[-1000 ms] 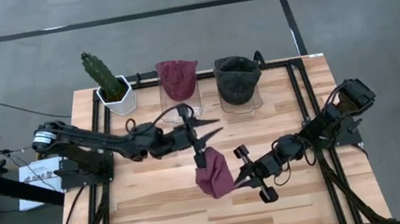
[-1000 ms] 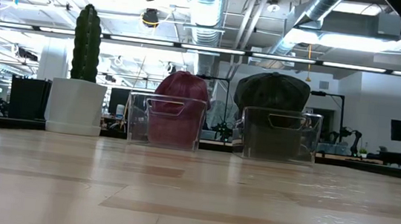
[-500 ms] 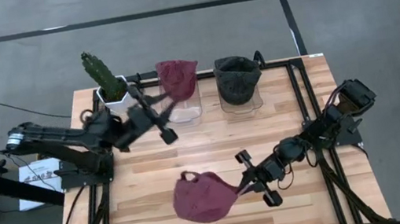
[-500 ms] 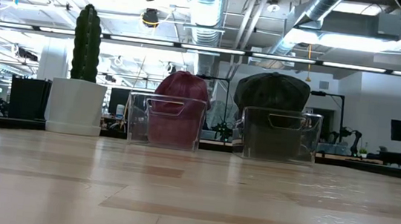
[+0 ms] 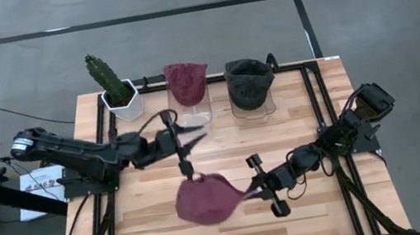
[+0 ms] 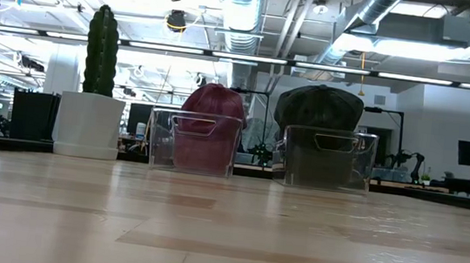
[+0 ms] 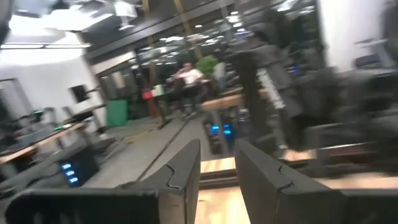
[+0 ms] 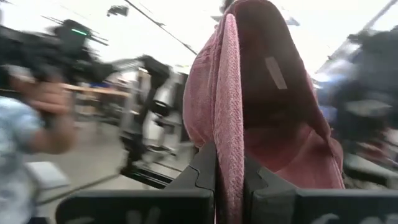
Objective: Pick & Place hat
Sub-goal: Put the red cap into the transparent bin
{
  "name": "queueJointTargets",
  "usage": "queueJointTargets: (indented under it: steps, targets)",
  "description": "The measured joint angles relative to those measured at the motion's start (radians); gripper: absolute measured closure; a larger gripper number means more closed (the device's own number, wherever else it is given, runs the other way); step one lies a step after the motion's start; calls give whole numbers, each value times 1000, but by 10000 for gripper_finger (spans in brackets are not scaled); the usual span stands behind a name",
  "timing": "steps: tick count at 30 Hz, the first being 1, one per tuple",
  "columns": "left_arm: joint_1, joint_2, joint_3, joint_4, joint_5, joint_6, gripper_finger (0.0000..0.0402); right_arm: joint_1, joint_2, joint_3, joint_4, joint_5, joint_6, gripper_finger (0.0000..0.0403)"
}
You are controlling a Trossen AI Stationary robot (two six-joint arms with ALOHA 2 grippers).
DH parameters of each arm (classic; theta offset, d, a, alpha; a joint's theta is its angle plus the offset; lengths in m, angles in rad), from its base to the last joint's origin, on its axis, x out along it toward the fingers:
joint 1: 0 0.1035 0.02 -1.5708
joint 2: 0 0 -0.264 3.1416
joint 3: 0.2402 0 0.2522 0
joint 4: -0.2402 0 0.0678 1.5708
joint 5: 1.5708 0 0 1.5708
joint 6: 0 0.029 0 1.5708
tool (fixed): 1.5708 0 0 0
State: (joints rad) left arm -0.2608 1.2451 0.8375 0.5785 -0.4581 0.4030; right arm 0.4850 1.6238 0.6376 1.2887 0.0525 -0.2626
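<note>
A: High view, left of frame: a ribbed green cactus [image 5: 108,78] in a white faceted pot, then the left gripper [image 5: 183,146] left of centre, its 2 dark fingers parted with nothing between them

B: And the hat?

A: The maroon hat [image 5: 204,200] hangs low in the middle of the frame, lifted off the pale wooden table [image 5: 161,233]. The right gripper [image 5: 249,196] is clamped on its right-hand edge; its wrist view shows the ribbed knit brim pinched between the 2 fingers

B: Which way does it lie from the free hand?

A: Just below the left gripper and a little to its right. The soft, slack cloth spreads leftward from the pinch, so its long axis seems to run across the frame. The left gripper is near but apart from it; only the right one grips it

B: Where could it go?

A: Upper centre: 2 clear plastic bins, the left bin [image 5: 190,112] already carrying a maroon cap [image 5: 187,81], the right bin [image 5: 251,101] a dark green cap [image 5: 249,80]. Judging by colour, the left bin is the likelier target, up the frame from the held hat
</note>
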Motion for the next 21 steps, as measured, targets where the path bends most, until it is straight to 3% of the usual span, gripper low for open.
queueJointTargets:
  steps: [2,7,14,21]
  targets:
    - [-37,7,0,5,18,0,305,0,0,-1,-8,58,0,397]
    - [-162,6,0,-19,-10,28,305,4,0,-4,-2,86,-1,398]
    - [-373,-25,12,23,-443,384,305,19,0,-5,-2,182,-35,398]
    - [-395,-32,14,36,-518,428,305,10,0,2,-3,186,-20,399]
